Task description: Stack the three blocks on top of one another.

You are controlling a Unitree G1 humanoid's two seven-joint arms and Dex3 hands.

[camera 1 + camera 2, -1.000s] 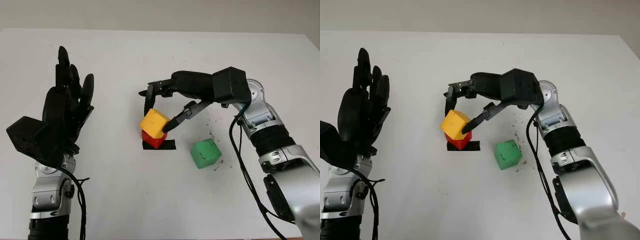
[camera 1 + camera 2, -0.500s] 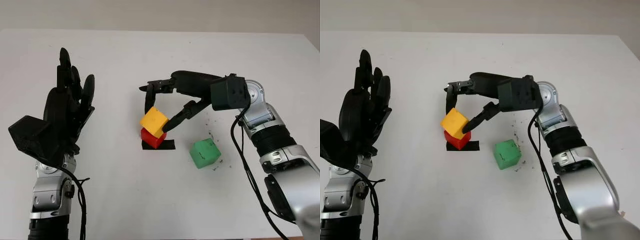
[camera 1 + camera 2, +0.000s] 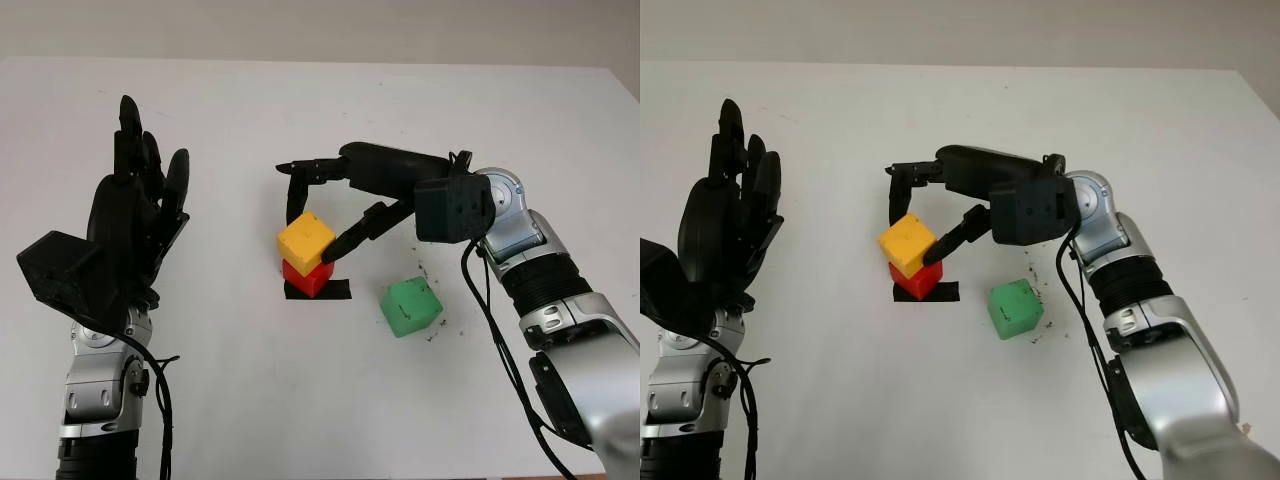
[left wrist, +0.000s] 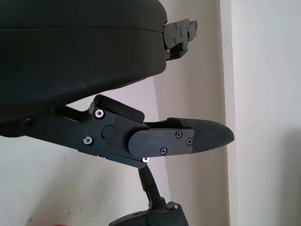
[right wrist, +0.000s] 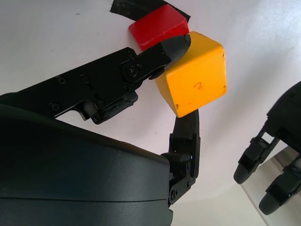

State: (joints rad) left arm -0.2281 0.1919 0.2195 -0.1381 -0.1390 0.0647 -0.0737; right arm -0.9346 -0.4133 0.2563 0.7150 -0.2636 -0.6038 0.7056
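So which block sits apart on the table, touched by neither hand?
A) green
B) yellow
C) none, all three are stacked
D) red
A: the green block lies alone on the table, while the right hand grips the yellow block atop the red block.

Prob. a robotics lab: bare white table (image 3: 300, 400), plain wall (image 3: 300, 25), black tape mark (image 3: 335, 290).
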